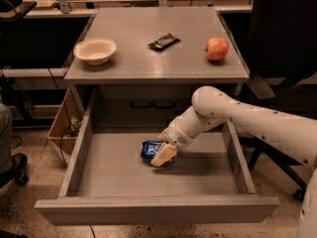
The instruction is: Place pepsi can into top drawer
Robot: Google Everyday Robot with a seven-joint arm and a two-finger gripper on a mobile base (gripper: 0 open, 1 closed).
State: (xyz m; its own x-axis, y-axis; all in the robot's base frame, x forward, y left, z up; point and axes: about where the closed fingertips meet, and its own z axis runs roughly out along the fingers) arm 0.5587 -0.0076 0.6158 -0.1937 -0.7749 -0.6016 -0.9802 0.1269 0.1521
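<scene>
Gripper: my gripper [162, 154] is low inside the top drawer [153, 209], at the pepsi can [150, 149], touching its 4 o'clock side.
Gripper state: I cannot tell if it is closed on the can or only resting against it.
Arm: the white arm [237, 115] comes in from the 3 o'clock side, over the right drawer wall.
Pepsi can: blue, lying tilted, near the middle of the drawer floor, a little toward 11 o'clock from the centre.
Top drawer: pulled fully out toward 6 o'clock.
Cabinet top [148, 66]: a white bowl [95, 50] at 9 o'clock, a dark snack bar [164, 41] near the middle, a red apple [217, 48] at 3 o'clock, all well apart.
</scene>
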